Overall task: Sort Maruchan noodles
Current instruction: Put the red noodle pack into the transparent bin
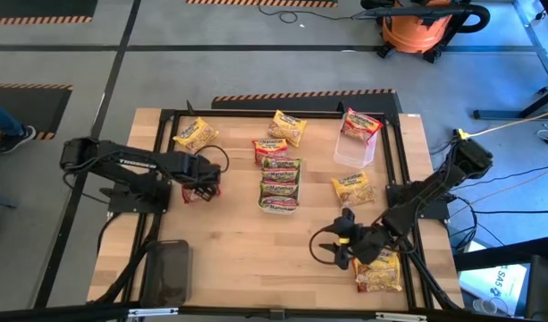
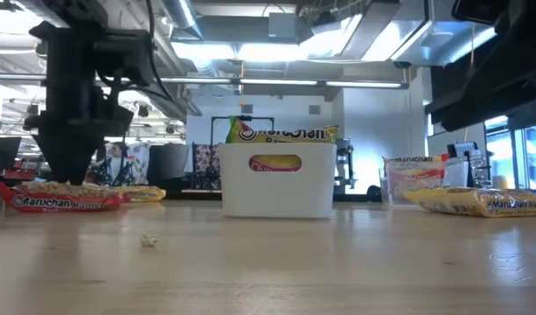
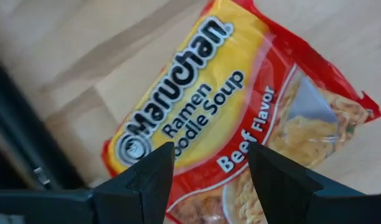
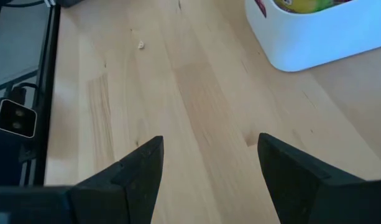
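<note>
Several noodle packets point(image 1: 281, 169) litter the wooden table point(image 1: 238, 250).

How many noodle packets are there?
At least 10: far-left, under left arm, far-middle, red one, at least three in white tray, clear tray, right, near-right.

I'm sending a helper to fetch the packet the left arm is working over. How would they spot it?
Start at the wooden table and follow the left arm to its open end effector. Under it lies a red beef ramen packet. The nearest packet, farther from the robot, is yellow, and the other packets lie around the middle white tray.
</note>
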{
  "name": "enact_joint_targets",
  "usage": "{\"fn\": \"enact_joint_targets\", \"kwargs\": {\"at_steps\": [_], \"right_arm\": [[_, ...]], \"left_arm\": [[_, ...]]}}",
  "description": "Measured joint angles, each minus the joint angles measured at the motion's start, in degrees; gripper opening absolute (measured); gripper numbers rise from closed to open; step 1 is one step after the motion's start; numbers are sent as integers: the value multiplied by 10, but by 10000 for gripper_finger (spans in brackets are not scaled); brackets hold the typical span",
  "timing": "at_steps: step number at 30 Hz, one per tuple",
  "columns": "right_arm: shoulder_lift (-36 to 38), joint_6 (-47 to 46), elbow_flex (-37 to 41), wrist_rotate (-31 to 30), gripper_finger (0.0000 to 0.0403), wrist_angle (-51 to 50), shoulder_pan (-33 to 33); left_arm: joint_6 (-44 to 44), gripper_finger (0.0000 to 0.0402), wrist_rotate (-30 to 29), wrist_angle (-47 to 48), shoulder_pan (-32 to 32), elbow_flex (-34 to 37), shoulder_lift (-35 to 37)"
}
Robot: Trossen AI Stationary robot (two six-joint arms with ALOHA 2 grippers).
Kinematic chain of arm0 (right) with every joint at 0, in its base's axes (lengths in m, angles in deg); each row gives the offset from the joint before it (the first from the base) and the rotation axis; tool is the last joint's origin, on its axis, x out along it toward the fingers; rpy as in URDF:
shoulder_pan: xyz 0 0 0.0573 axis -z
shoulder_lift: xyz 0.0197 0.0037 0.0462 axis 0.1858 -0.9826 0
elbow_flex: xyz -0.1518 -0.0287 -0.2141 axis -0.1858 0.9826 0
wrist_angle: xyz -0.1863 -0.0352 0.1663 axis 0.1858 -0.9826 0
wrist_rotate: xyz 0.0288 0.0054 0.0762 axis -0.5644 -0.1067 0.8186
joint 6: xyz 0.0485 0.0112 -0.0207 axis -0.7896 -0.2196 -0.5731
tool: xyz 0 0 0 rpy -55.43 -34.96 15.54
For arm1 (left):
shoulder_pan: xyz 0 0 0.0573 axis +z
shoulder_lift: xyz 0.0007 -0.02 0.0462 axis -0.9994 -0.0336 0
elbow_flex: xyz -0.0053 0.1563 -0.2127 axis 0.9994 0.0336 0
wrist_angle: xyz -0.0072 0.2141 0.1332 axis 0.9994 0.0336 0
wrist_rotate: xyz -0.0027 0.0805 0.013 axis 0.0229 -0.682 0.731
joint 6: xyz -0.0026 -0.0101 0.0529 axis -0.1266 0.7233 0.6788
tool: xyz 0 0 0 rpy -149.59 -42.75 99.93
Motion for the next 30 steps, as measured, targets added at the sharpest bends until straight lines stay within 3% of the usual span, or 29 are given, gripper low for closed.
{"fn": "enact_joint_targets", "kwargs": {"at_steps": [6, 16, 24, 30], "right_arm": [[0, 1, 0, 0, 237, 1, 0], [0, 0, 0, -1, 237, 2, 2], [0, -24, 0, 6, 237, 33, 2], [-1, -71, 0, -3, 237, 63, 2]], "left_arm": [[26, 199, 31, -51, -12, 15, 2], [10, 199, 66, -201, -158, 17, -17], [13, 199, 66, -402, -278, 16, -99], [75, 199, 61, -546, -334, 10, -165]]}}
